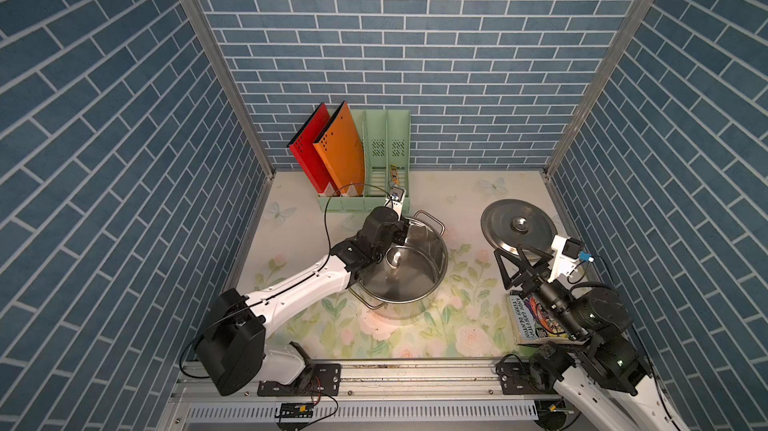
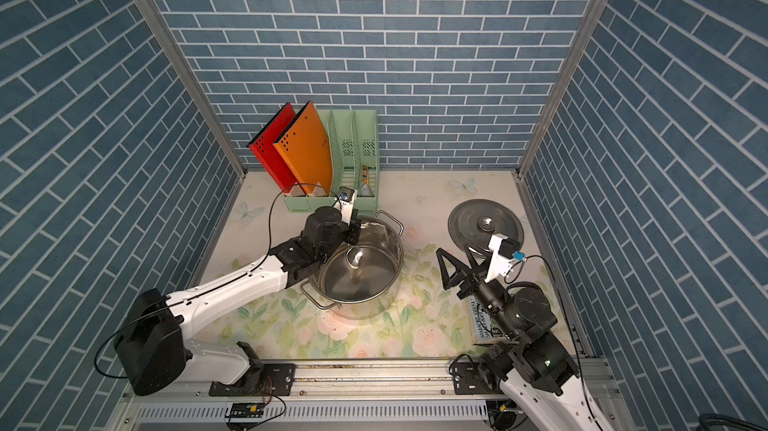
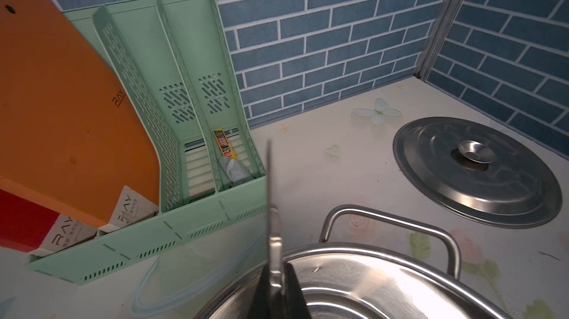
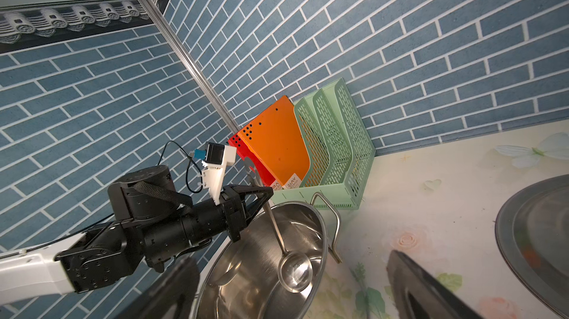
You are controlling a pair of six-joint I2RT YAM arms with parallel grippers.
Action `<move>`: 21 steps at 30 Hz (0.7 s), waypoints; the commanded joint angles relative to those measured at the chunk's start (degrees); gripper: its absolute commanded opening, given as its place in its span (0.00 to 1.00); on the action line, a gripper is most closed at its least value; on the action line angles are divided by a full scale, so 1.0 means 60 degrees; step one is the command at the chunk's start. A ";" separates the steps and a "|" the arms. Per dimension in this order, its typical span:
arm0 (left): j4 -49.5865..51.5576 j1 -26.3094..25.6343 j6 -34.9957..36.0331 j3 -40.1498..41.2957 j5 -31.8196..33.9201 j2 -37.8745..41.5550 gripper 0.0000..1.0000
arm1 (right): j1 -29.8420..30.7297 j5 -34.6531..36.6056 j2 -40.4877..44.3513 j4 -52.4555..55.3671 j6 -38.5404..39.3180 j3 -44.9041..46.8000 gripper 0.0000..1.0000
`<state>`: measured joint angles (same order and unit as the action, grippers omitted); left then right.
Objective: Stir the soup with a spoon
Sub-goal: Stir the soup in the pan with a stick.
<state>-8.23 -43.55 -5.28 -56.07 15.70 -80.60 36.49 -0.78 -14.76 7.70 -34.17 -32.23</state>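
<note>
Clamped in my left fingers (image 3: 261, 297), the spoon (image 4: 292, 266) slopes steeply down, bowl inside the pot (image 4: 246, 271). My right fingers (image 4: 412, 283) stand wide, farther off.

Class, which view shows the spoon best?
The right wrist view: the spoon shows nearly whole, bowl in the pot, handle pinched by the left gripper. The left wrist view shows only its handle edge-on; both top views, mainly its bowl.
</note>
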 commanded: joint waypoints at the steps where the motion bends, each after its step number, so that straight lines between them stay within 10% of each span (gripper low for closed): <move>1: -0.1052 -0.0208 0.0204 -0.0343 -0.1063 -0.0207 0.00 | 0.0039 0.0157 0.0113 0.0140 0.0143 -0.0270 1.00; 21: 0.0228 -0.3053 0.0791 0.0809 -0.0774 0.1319 0.00 | 0.0035 -0.0225 -0.0184 -0.0859 -0.0145 0.0380 1.00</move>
<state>-10.70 -61.04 -0.23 -53.23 8.10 -75.92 36.49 -1.19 -15.31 5.50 -34.26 -30.68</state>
